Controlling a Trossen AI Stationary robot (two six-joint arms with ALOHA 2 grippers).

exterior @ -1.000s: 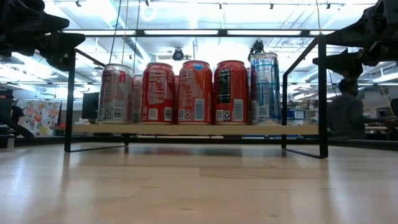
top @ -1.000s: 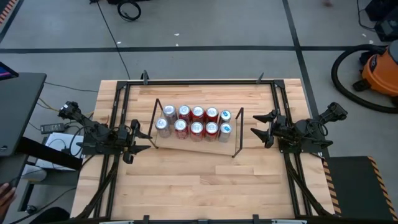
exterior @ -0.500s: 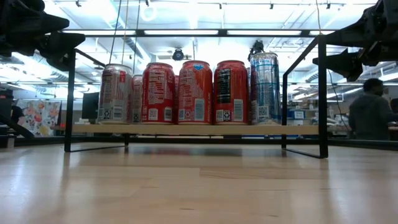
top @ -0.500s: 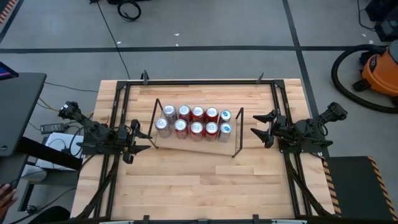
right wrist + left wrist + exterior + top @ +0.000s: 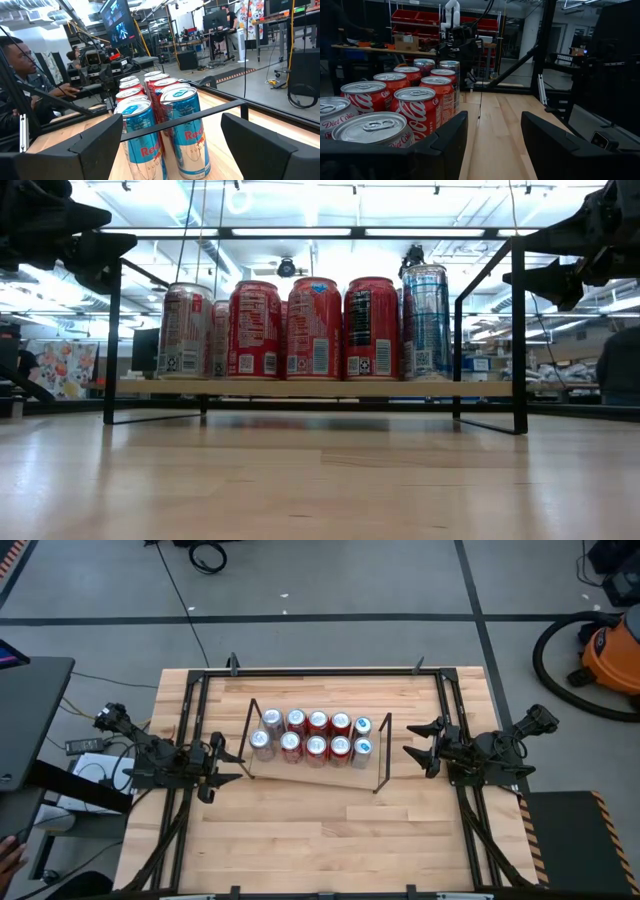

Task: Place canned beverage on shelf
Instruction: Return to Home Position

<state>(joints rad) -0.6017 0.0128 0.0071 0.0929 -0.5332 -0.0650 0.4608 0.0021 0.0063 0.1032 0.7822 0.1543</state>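
The shelf [image 5: 315,766], a small light-wood board with black wire end frames [image 5: 382,754], stands mid-table and carries several cans in two rows: silver ones [image 5: 260,743] at the left, red ones [image 5: 317,745] in the middle, blue ones [image 5: 362,747] at the right. They also show in the low view [image 5: 313,328]. My left gripper [image 5: 228,766] is open and empty, just left of the shelf. My right gripper [image 5: 413,748] is open and empty, just right of it. Each wrist view looks along the cans [image 5: 417,102] [image 5: 187,130].
Black rails [image 5: 320,671] frame the wooden tabletop [image 5: 320,840], with bare wood in front of the shelf. A person [image 5: 20,75] sits beyond the table's left side. An orange vacuum [image 5: 610,655] stands on the floor at the far right.
Both arms and the cans have kept still. A person in the room behind the table has walked toward the right in the low view.
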